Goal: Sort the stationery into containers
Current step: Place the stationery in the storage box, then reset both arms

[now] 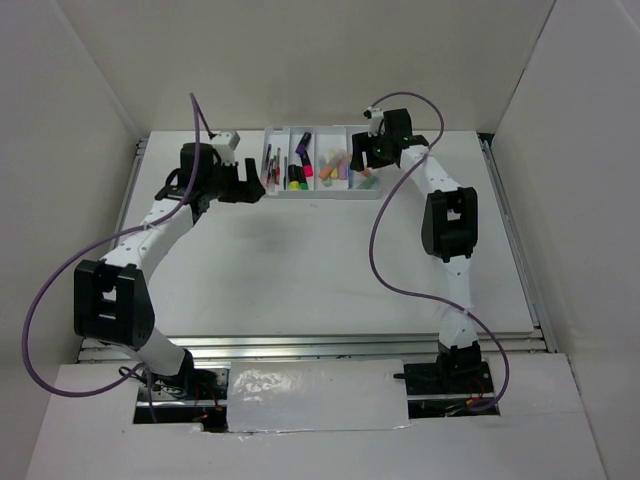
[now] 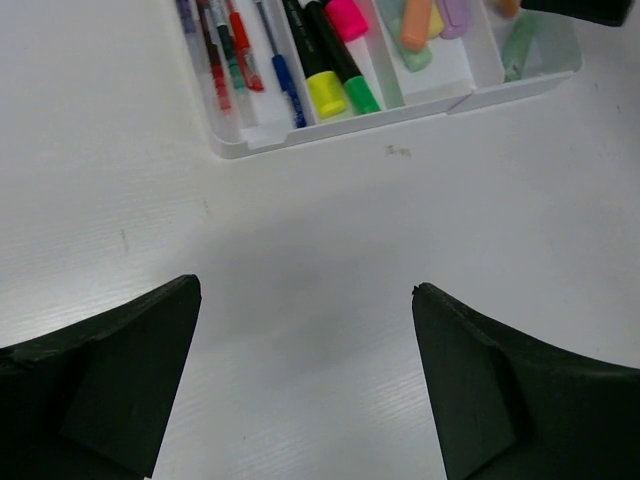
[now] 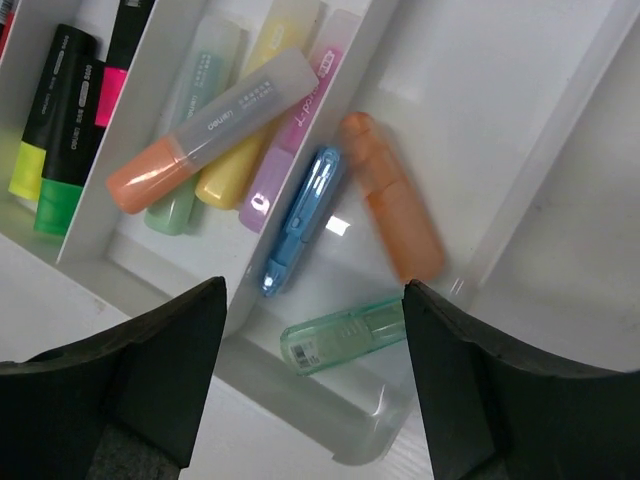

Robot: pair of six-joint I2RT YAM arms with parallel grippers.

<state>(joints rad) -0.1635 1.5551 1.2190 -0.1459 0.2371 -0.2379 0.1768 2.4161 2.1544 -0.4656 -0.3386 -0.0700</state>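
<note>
Orange marker (image 3: 395,205) lies in the tray's (image 1: 315,196) end compartment beside a blue marker (image 3: 300,220) and a green marker (image 3: 345,335). The right gripper (image 3: 312,290) sits just above, jaws apart. I'd lift straight up so nothing gets flicked out. Left gripper (image 2: 305,288) hangs over the surface (image 2: 300,200) near the tray, jaws wide apart too.

Pastel markers (image 3: 215,125) in white tray (image 3: 480,90)
</note>
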